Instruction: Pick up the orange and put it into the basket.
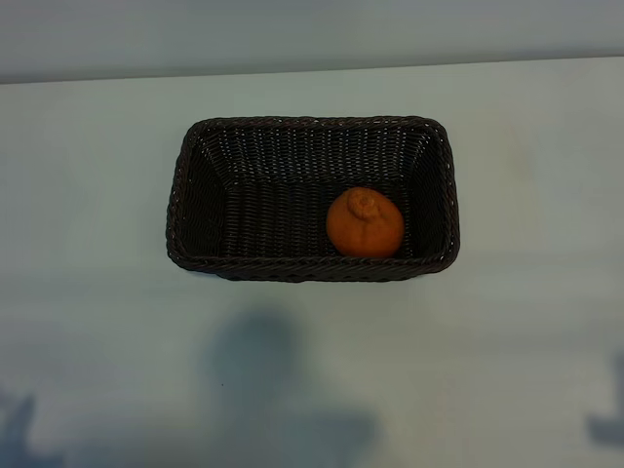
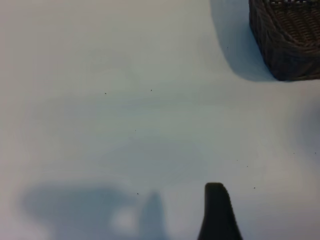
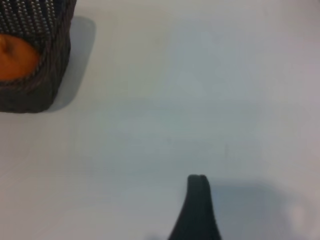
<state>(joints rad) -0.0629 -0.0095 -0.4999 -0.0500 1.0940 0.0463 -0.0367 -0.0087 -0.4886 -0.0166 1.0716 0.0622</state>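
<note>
Bare counter (image 1: 97,341) up front; the orange (image 1: 365,223) already sits in the basket (image 1: 312,268), right-hand end. Both grippers parked well back, released, holding nothing.

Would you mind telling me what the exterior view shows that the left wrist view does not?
Unlike the left wrist view, the exterior view shows the orange, lying inside the basket near its front right corner, and the basket's whole rim. Only the left wrist view shows a dark finger of the left gripper over bare table. Both show the basket and the table.
</note>
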